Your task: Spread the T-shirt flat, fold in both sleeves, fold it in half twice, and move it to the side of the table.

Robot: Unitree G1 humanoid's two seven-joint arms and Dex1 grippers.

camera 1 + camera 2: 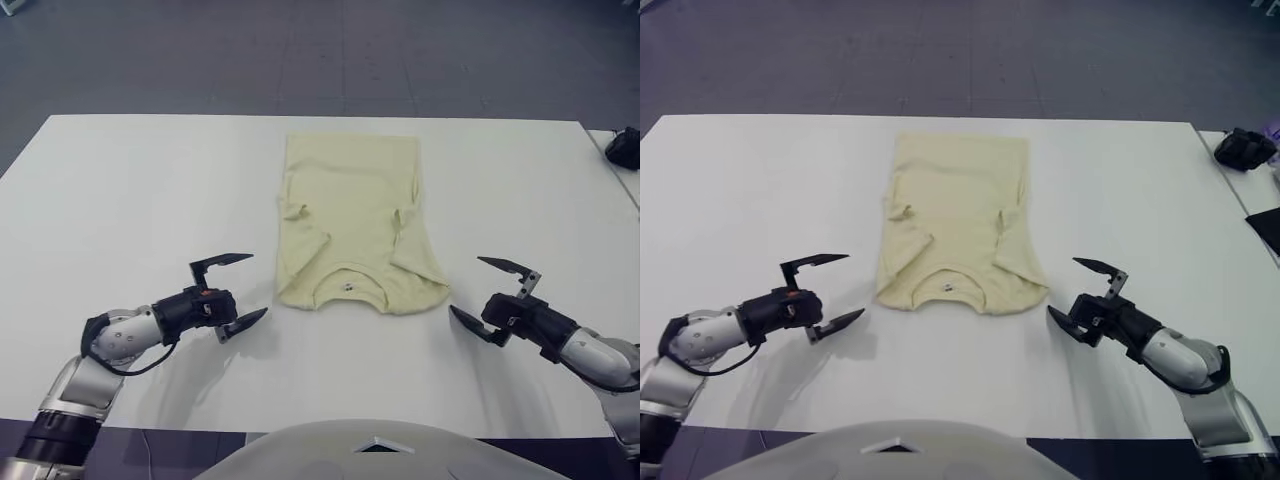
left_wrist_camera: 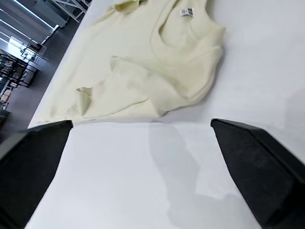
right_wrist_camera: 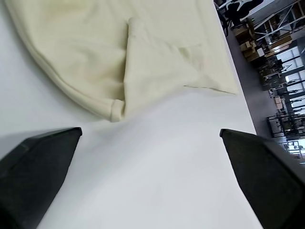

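A pale yellow T-shirt [image 1: 350,215] lies flat in the middle of the white table [image 1: 130,200], collar toward me, both sleeves folded in over the body. My left gripper [image 1: 238,289] stands open just above the table, a short way to the left of the shirt's near left corner. On the other side my right gripper [image 1: 484,291] is open too, just to the right of the near right corner. Neither touches the cloth. The left wrist view looks past wide black fingers [image 2: 257,162] at the shirt's collar [image 2: 183,28]; the right wrist view has a folded sleeve [image 3: 157,62].
A black object [image 1: 623,147] rests at the far right, on a neighbouring surface beside the table. Bare white tabletop stretches to both sides of the shirt. The table's front edge runs close under both arms.
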